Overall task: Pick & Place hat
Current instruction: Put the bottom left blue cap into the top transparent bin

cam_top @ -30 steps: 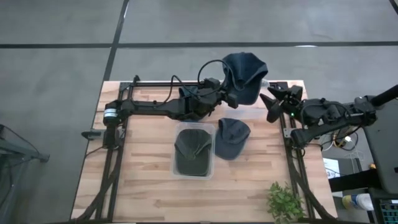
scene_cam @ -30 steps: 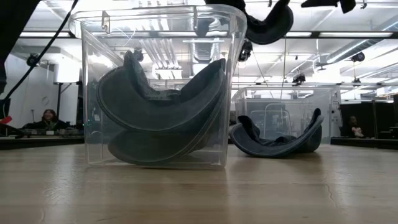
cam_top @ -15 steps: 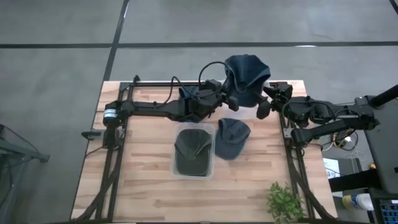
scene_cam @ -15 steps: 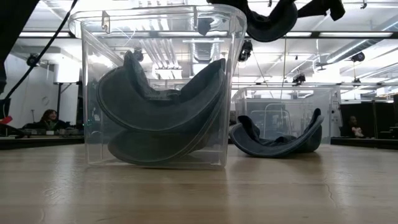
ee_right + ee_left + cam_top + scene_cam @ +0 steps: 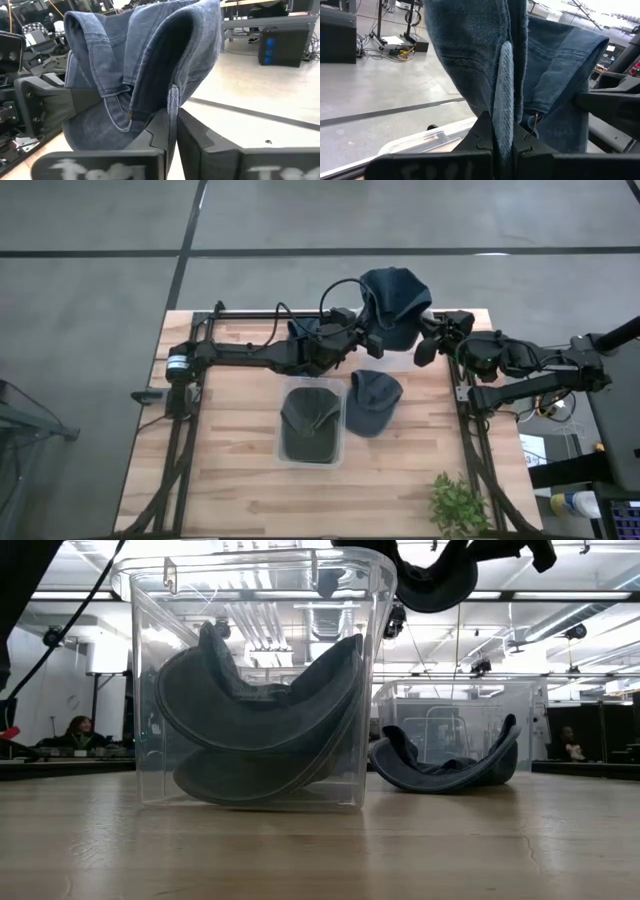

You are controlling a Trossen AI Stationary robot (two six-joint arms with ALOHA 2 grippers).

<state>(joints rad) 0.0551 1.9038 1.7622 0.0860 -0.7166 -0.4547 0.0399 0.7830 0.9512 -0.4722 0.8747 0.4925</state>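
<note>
A blue denim hat [image 5: 396, 297] hangs in the air over the table's far edge, between my two grippers. My left gripper [image 5: 372, 340] reaches in from the left and is shut on it. My right gripper [image 5: 426, 342] comes from the right and is shut on its other side. In the low view the hat [image 5: 432, 578] shows at the top, well above the table. A second blue hat [image 5: 373, 401] lies crown down on the wood. A dark hat [image 5: 311, 424] sits in a clear bin [image 5: 288, 455]. My left gripper pinches a folded edge of the hat's rim [image 5: 504, 117] between its two fingers, which point level from the table's left. The hat stands up beyond the fingers, lifted clear of the table. My right gripper pinches the thin rim edge [image 5: 173, 107] on the opposite side between its two fingers, level from the table's right. The crown rises above the fingers, clear of the table.
A second clear bin [image 5: 455, 720] stands at the table's far edge under the held hat. A small green plant [image 5: 459, 502] sits at the near right corner. Bare wood [image 5: 230, 430] lies left of the bin with the dark hat.
My right gripper has moved toward the table's left, up to the held hat, and has shut on its rim. The hat has stayed aloft in my left gripper.
</note>
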